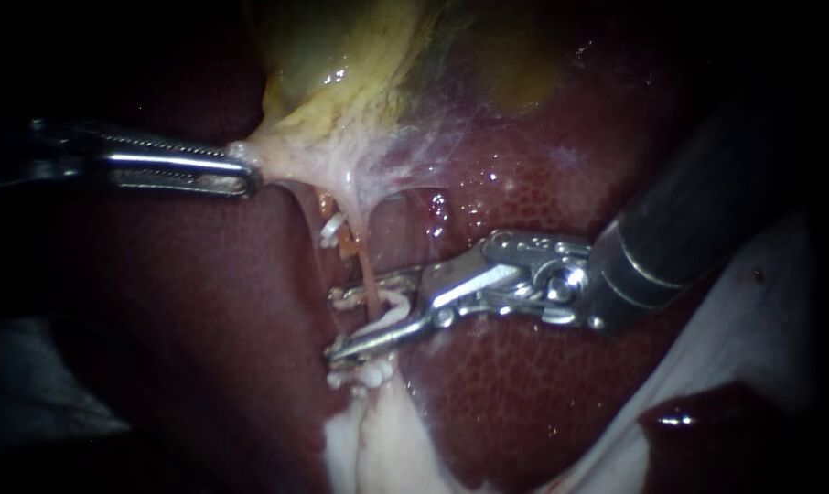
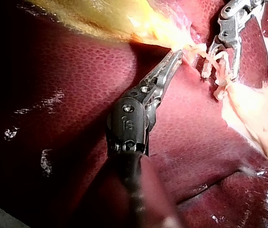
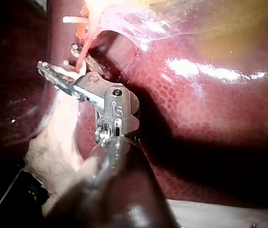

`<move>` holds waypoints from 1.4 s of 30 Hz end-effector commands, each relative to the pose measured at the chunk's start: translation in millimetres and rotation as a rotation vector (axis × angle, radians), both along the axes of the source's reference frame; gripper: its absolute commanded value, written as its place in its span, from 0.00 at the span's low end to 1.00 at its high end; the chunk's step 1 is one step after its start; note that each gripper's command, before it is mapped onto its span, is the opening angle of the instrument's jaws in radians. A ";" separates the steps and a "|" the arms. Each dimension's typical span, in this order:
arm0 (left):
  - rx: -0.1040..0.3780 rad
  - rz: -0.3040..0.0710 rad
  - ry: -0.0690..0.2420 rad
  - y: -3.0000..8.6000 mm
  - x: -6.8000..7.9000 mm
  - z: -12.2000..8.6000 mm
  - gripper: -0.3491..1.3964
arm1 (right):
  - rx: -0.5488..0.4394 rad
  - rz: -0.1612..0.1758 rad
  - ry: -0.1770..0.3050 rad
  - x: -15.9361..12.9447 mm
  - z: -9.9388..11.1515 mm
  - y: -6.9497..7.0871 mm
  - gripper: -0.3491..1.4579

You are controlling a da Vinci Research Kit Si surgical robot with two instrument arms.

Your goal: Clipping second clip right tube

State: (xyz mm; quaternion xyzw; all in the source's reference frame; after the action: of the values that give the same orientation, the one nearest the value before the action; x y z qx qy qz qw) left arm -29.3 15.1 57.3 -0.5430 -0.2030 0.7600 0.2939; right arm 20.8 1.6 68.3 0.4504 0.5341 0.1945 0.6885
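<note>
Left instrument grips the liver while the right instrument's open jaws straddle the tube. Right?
No. The left instrument grips the pale lower edge of the gallbladder, not the liver; the endoscope view shows it. The right instrument does straddle the tube with open jaws.

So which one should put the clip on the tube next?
The right instrument: its open jaws sit either side of the tube. The left instrument is busy, its jaws shut on the gallbladder, holding it stretched.
</note>
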 end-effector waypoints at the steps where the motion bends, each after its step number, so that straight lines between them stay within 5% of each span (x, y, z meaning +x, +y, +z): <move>1: 0.000 0.000 0.000 0.0 0.0 0.0 0.00 | 0.012 -0.003 0.010 -0.1 -0.4 0.0 0.47; 7: 0.000 0.000 0.000 0.0 0.0 0.0 0.00 | 0.061 -0.019 0.067 0.0 -2.0 -0.4 0.45; 13: 0.000 0.000 0.000 0.0 0.0 0.0 0.00 | 0.105 -0.022 0.062 -0.4 -2.7 -0.1 0.41; 27: 0.000 0.000 0.000 0.0 -0.1 0.0 0.00 | 0.198 -0.029 0.022 -1.4 -3.0 -0.2 0.00; 42: 0.000 0.000 0.000 0.1 -0.1 0.2 0.00 | 0.203 -0.036 0.022 -2.0 -3.1 -0.4 0.00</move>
State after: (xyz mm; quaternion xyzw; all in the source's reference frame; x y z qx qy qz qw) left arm -29.3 15.2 57.5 -0.5428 -0.2027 0.7601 0.2941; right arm 18.7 1.3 65.2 0.5296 0.5109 0.2302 0.6368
